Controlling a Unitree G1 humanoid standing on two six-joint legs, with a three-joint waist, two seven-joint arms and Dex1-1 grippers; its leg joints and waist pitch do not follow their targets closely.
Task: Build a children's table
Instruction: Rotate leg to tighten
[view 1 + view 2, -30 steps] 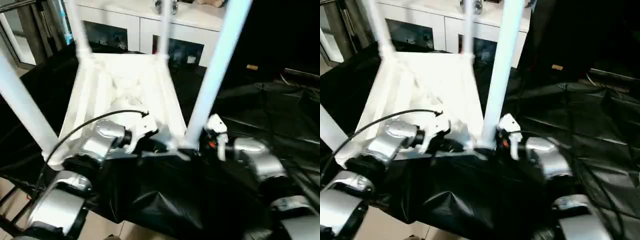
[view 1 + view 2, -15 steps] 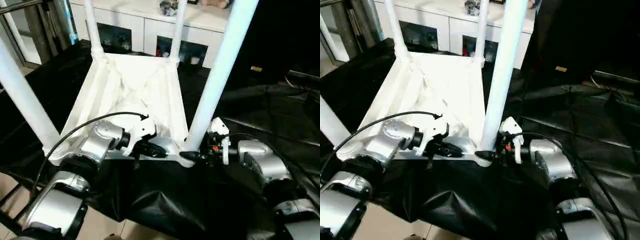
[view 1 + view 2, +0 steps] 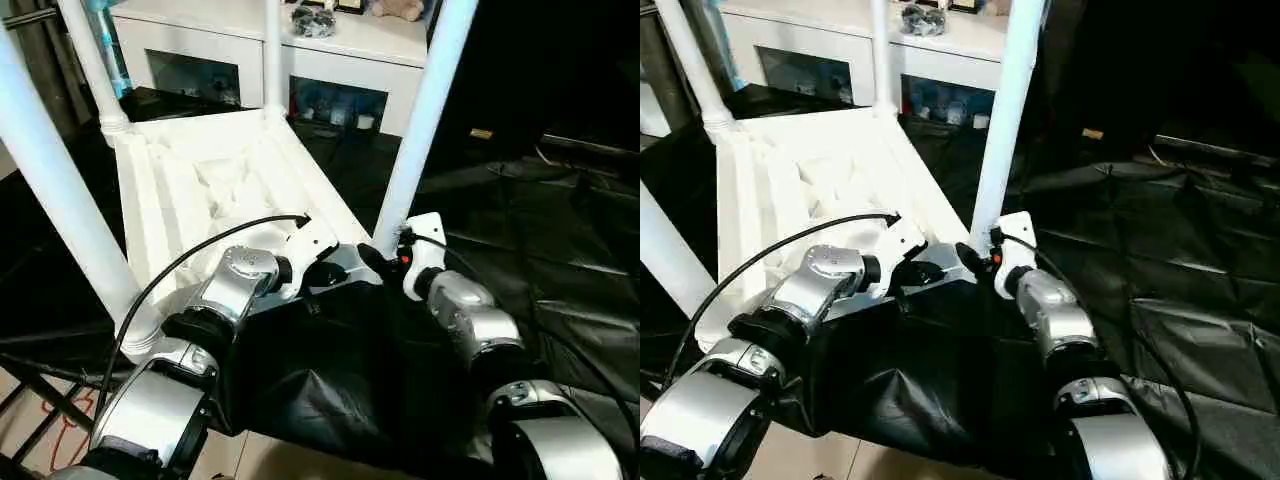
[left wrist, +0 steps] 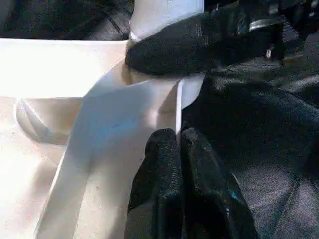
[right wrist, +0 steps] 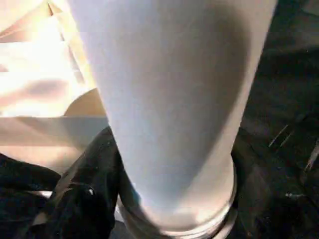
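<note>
The black sheet (image 3: 520, 230) covers the work surface, with a white cabinet (image 3: 330, 60) behind it. The children's table (image 3: 200, 190) lies upside down on the sheet, its four legs (image 3: 425, 110) standing up from the corner sockets. The left gripper (image 4: 180, 149) is clenched on the thin rim at the table's near edge. The right gripper (image 3: 372, 262) sits at the base of the near right leg, one finger (image 5: 87, 199) against it; I cannot tell whether it grasps.
</note>
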